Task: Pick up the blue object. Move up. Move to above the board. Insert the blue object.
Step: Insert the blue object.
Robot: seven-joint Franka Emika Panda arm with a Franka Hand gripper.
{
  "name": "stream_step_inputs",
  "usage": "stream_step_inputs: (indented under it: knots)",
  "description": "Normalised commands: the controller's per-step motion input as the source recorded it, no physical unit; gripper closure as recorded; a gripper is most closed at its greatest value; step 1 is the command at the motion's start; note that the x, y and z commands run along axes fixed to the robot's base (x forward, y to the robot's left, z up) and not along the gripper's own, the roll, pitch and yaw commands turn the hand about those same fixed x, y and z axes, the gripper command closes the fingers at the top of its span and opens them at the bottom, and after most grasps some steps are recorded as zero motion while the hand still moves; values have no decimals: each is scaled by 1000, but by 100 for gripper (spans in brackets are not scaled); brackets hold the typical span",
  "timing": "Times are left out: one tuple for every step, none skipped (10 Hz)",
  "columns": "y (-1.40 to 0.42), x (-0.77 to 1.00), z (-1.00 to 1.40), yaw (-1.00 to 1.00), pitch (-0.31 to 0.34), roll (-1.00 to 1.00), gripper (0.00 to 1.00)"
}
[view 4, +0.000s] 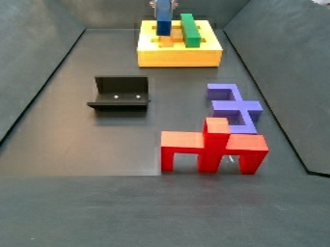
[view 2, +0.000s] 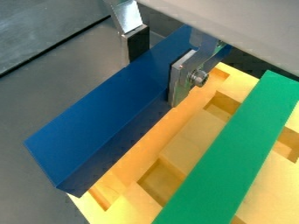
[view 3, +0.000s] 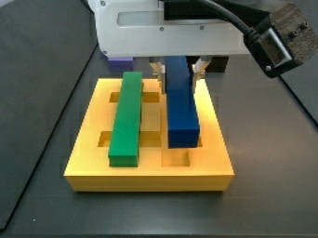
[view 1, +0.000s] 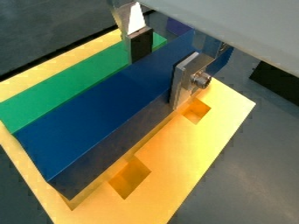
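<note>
Both wrist views look steeply down, close over the board; a side view sits near it; another views it from afar.

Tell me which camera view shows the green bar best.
A side view shows the whole green bar lying on the board, beside the blue object in the hand. Both wrist views crop it; the far side view shows it small.

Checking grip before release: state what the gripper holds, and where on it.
The gripper holds the blue object over the board, fingers clamped across its sides near the middle.
</note>
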Motion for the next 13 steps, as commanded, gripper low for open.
stream_step_inputs:
  knots:
    - [-86,0,-20,0,-3,1,100]
    - [-217,0,-166,0,-51,39,100]
    - [-237,34,-477,0,-106,176,100]
    - [-114,43,-589,20,-111,316,100]
    - [0,34,-509,29,-53,383,100]
    - [0,9,-426,31,-21,386,100]
    - [11,0,-326,0,0,284,100]
    - [0,0,-246,0,0,110,100]
    - [0,0,-140,0,0,0,100]
    - [0,0,-91,0,-7,0,100]
    - [0,0,-83,0,-11,-23,100]
    - [0,0,-94,0,-26,-23,100]
    - [0,0,-223,0,-64,-54,100]
